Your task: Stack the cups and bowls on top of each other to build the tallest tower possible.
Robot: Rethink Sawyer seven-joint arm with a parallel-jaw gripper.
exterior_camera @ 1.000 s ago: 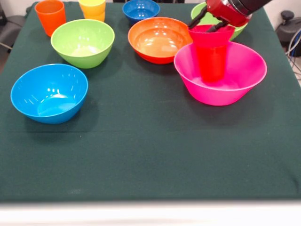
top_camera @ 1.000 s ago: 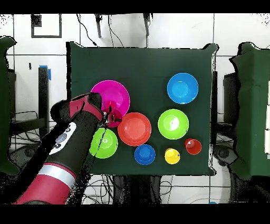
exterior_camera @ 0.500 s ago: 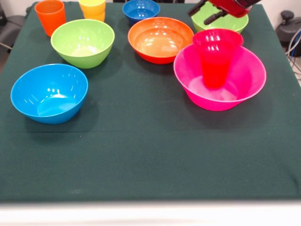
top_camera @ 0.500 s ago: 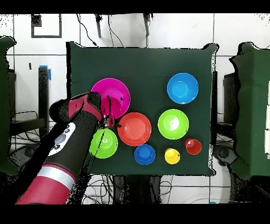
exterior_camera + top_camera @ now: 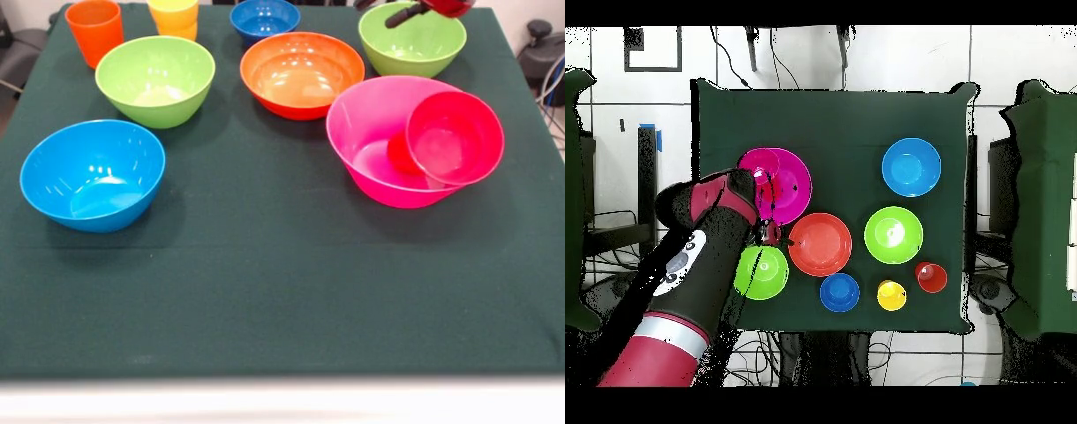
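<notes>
The big pink bowl (image 5: 375,132) stands at the right of the front view. The small crimson bowl (image 5: 455,137) lies tipped on its side in it, leaning on the right rim with its mouth facing the camera. The red cup (image 5: 402,155) shows only as a red patch beside the crimson bowl, no longer upright. My gripper (image 5: 388,9) is open and empty at the top edge, above and behind the pink bowl, over the far lime bowl (image 5: 412,40). In the overhead view the gripper (image 5: 770,232) is just off the pink bowl (image 5: 765,170).
An orange bowl (image 5: 300,75), a lime bowl (image 5: 154,79) and a light blue bowl (image 5: 93,175) stand to the left. The small dark blue bowl (image 5: 265,18), the yellow cup (image 5: 174,16) and the orange cup (image 5: 94,31) line the far edge.
The gripper let go and drew up and back. The red cup with the crimson bowl on it, upright in the pink bowl before, toppled to the right.
</notes>
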